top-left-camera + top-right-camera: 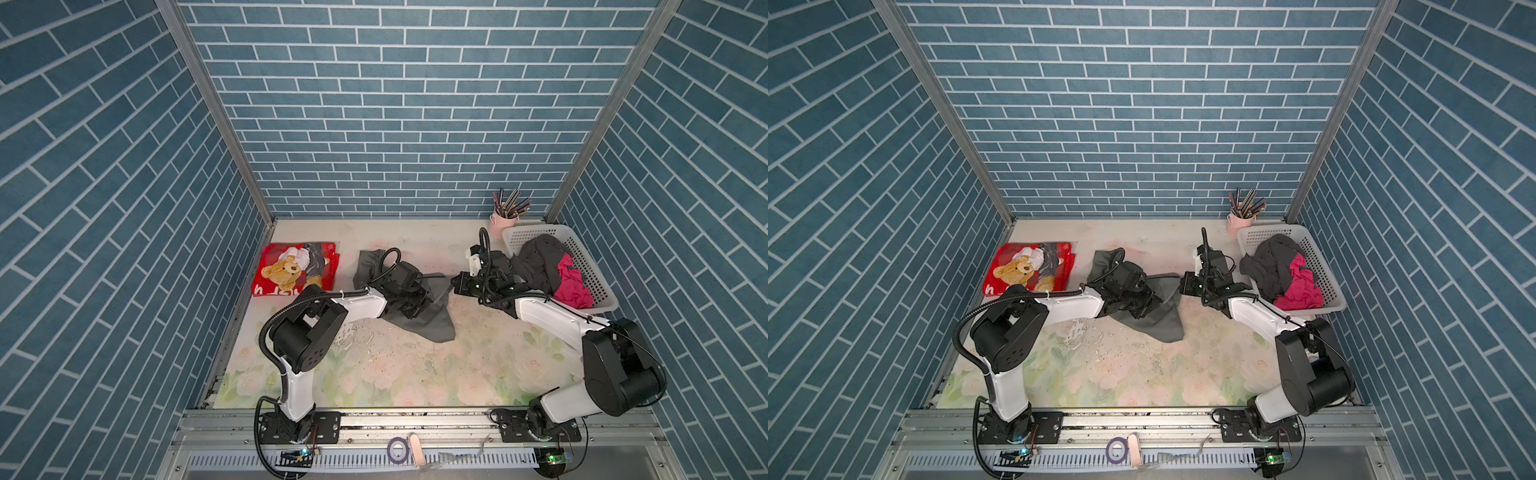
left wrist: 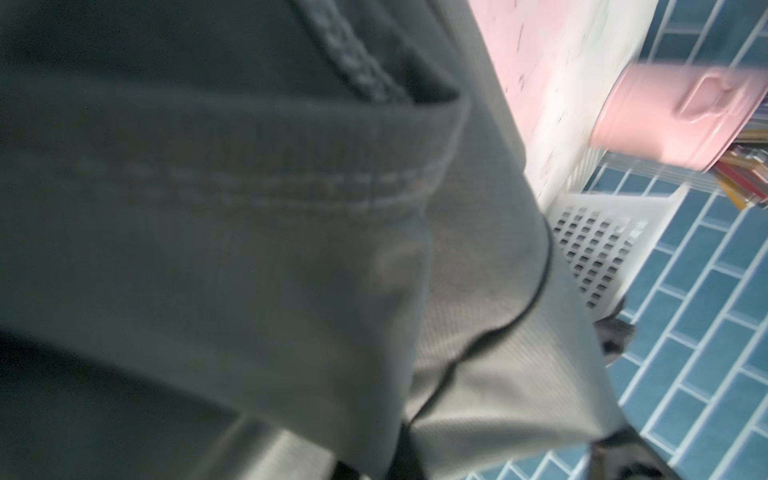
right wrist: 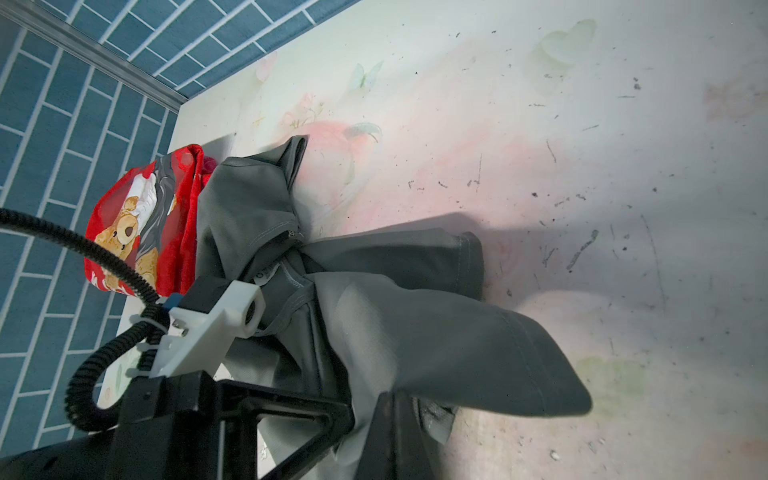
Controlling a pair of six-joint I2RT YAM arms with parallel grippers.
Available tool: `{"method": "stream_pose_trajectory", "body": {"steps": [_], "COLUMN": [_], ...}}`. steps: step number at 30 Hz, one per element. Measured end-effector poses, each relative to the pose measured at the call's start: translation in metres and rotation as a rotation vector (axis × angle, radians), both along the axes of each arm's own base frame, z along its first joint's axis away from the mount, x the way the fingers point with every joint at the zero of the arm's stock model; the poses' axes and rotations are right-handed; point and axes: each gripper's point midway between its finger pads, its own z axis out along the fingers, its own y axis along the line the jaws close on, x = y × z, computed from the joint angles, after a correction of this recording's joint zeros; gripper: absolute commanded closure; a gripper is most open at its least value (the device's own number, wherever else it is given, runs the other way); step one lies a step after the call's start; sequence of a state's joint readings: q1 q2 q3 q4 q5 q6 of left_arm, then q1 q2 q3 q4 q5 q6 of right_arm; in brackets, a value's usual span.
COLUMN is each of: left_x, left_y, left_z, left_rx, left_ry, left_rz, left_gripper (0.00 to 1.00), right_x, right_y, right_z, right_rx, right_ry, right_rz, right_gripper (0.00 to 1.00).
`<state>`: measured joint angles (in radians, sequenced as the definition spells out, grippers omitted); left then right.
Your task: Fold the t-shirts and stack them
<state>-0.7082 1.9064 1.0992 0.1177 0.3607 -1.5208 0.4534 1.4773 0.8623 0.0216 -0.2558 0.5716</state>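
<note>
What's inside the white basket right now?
A crumpled dark t-shirt spilling over the rim of the white basket, and a magenta t-shirt beside it. Whatever lies beneath them is covered.

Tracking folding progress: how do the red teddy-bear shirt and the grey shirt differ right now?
The red teddy-bear shirt is folded into a flat rectangle; the grey shirt is crumpled. Red is printed, grey plain. Red lies by the left wall, grey mid-table. Both rest on the table, outside the basket.

grey shirt (image 1: pixel 434 326), red teddy-bear shirt (image 1: pixel 291 270).
</note>
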Motion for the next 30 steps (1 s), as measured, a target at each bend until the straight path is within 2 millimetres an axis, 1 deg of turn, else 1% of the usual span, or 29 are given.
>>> {"method": "stream_pose_trajectory", "body": {"steps": [3, 5, 6, 8, 9, 11, 12, 13, 14, 15, 16, 17, 18, 19, 20, 22, 23, 24, 25, 26, 27, 29, 30], "left_x": [0.010, 0.024, 0.037, 0.065, 0.080, 0.109, 0.119, 0.130, 0.136, 0.140, 0.146, 0.150, 0.153, 0.155, 0.157, 0.155, 0.153, 0.152, 0.152, 0.150, 0.147, 0.134, 0.124], "left_y": [0.002, 0.005, 0.007, 0.010, 0.011, 0.013, 0.014, 0.017, 0.019, 0.020, 0.022, 0.023, 0.025, 0.027, 0.030, 0.037, 0.042, 0.047, 0.054, 0.064, 0.072, 0.094, 0.107], "left_z": [0.007, 0.019, 0.031, 0.066, 0.090, 0.149, 0.177, 0.214, 0.240, 0.267, 0.298, 0.323, 0.343, 0.361, 0.378, 0.395, 0.397, 0.397, 0.393, 0.384, 0.373, 0.338, 0.317], "left_rx": [-0.008, -0.001, 0.003, 0.005, 0.010, 0.014, 0.017, 0.021, 0.026, 0.029, 0.033, 0.042, 0.050, 0.062, 0.074, 0.095, 0.105, 0.117, 0.138, 0.169, 0.196, 0.262, 0.289], "left_ry": [-0.047, -0.091, -0.132, -0.226, -0.288, -0.439, -0.504, -0.598, -0.662, -0.724, -0.802, -0.865, -0.917, -0.965, -1.013, -1.062, -1.072, -1.074, -1.068, -1.055, -1.036, -0.975, -0.931], "left_rz": [-0.011, -0.016, -0.020, -0.027, -0.031, -0.040, -0.042, -0.047, -0.051, -0.054, -0.059, -0.063, -0.063, -0.065, -0.070, -0.089, -0.104, -0.118, -0.132, -0.147, -0.161, -0.186, -0.192], "left_gripper": [1.00, 1.00, 1.00, 1.00, 1.00, 1.00, 1.00, 1.00, 1.00, 1.00, 1.00, 1.00, 1.00, 1.00, 1.00, 1.00, 1.00, 1.00, 1.00, 1.00, 1.00, 1.00, 1.00], "right_x": [-0.002, -0.003, -0.004, -0.003, 0.000, 0.010, 0.015, 0.022, 0.029, 0.038, 0.047, 0.055, 0.060, 0.065, 0.065, 0.056, 0.048, 0.040, 0.033, 0.026, 0.022, 0.019, 0.019], "right_y": [0.002, 0.002, 0.002, 0.002, 0.002, 0.002, 0.002, 0.001, -0.003, -0.008, -0.015, -0.021, -0.025, -0.030, -0.033, -0.031, -0.028, -0.024, -0.019, -0.014, -0.011, -0.003, -0.001], "right_z": [0.008, 0.014, 0.018, 0.027, 0.034, 0.055, 0.066, 0.081, 0.098, 0.117, 0.141, 0.169, 0.193, 0.223, 0.248, 0.284, 0.294, 0.297, 0.296, 0.286, 0.273, 0.228, 0.194], "right_rx": [0.010, 0.015, 0.013, 0.008, 0.007, 0.010, 0.015, 0.020, 0.025, 0.032, 0.042, 0.057, 0.067, 0.083, 0.101, 0.133, 0.145, 0.153, 0.159, 0.160, 0.157, 0.140, 0.116], "right_ry": [-0.018, -0.030, -0.037, -0.052, -0.064, -0.103, -0.126, -0.152, -0.178, -0.208, -0.247, -0.298, -0.344, -0.405, -0.457, -0.535, -0.558, -0.567, -0.570, -0.558, -0.541, -0.465, -0.405], "right_rz": [0.008, 0.014, 0.018, 0.024, 0.024, 0.012, 0.006, -0.003, -0.018, -0.037, -0.060, -0.082, -0.095, -0.109, -0.115, -0.103, -0.089, -0.073, -0.059, -0.042, -0.029, -0.005, 0.000], "right_gripper": [1.00, 1.00, 1.00, 1.00, 1.00, 1.00, 1.00, 1.00, 1.00, 1.00, 1.00, 1.00, 1.00, 1.00, 1.00, 1.00, 1.00, 1.00, 1.00, 0.98, 0.93, 0.81, 0.75]}}
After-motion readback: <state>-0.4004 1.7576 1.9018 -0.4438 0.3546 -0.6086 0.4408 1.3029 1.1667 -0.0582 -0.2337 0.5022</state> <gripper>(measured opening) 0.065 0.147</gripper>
